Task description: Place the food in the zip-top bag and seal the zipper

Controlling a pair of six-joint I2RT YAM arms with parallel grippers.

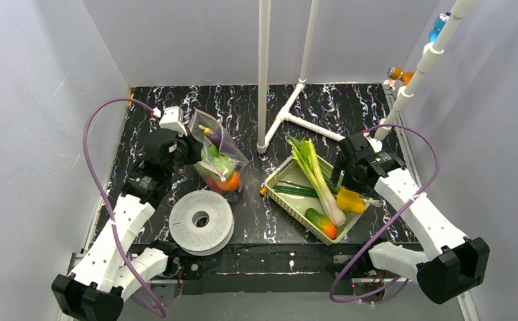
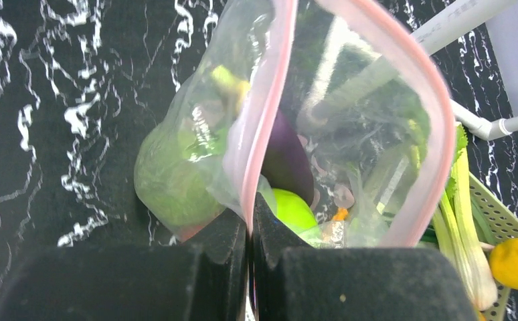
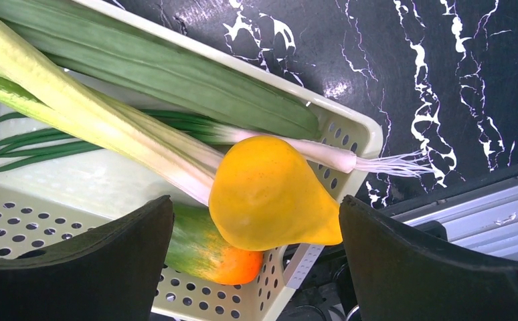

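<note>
Through the clear crinkly plastic bag (image 2: 350,134) the contents blur into green shapes, and its pinkish closure strip (image 2: 264,127) hides part of the dark purple eggplant (image 2: 288,164). The yellow plastic pear (image 3: 266,194) and a black finger (image 3: 89,267) of the right gripper (image 3: 255,210) cover part of a green-to-orange toy vegetable (image 3: 206,251). A small orange object (image 1: 397,72) in the far right corner is too small to identify.

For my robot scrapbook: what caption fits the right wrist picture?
Open right gripper lined up with the yellow pear in the pale green tray, beside the leeks.
</note>
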